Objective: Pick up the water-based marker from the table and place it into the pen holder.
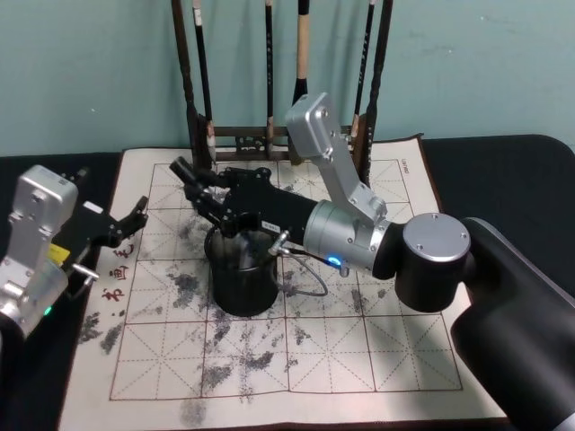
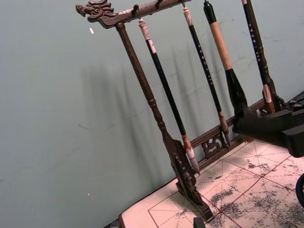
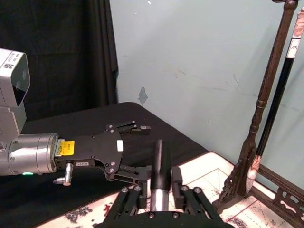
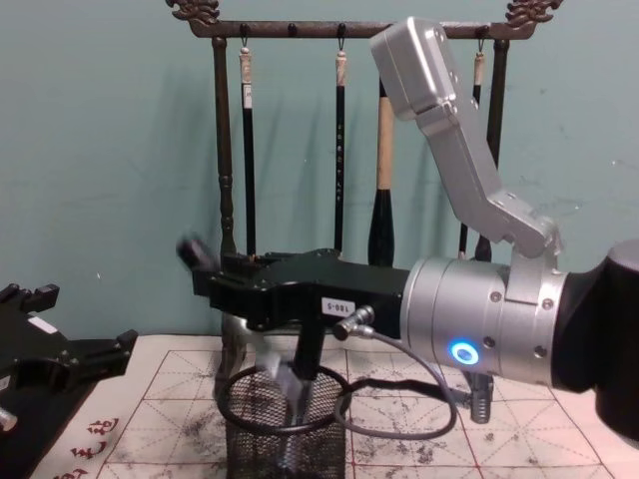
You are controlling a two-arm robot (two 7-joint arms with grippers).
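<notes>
**Desk:** Where is the marker in this shot?

**Robot:** Off the table [image 1: 377, 346] and in my right gripper [image 3: 159, 175]; its fingers are closed onto the water-based marker [image 3: 158, 154] partway along the barrel, with one end poking out past the fingertips. I hold it at a steep slant over the pen holder [image 1: 243, 289], which stands on the stained mat in front of the brush rack [image 4: 300, 28]; the upper end points left and reaches past the holder's rim. The marker's lower end is already inside the mesh cup, as far as I can tell.

**Desk:** And the other arm?

**Robot:** My left gripper [image 3: 145, 149] hangs at the left edge of the mat, fingers spread wide, holding nothing; well apart from the cup.

**Desk:** How do you expect the thing to handle?

**Robot:** Light and stiff, I judge; a smooth round barrel, so likely slippery and apt to roll or swivel between flat pads. A grip across the barrel near its middle looks right; a hold near the end could let it pivot, and a cap might pull loose.

**Desk:** What does the drop call for?

**Robot:** Probably tipping the marker towards upright over the opening before letting go; released level, it might bridge the rim or bounce onto the mat; the mesh cup looks light enough to be knocked over.
</notes>
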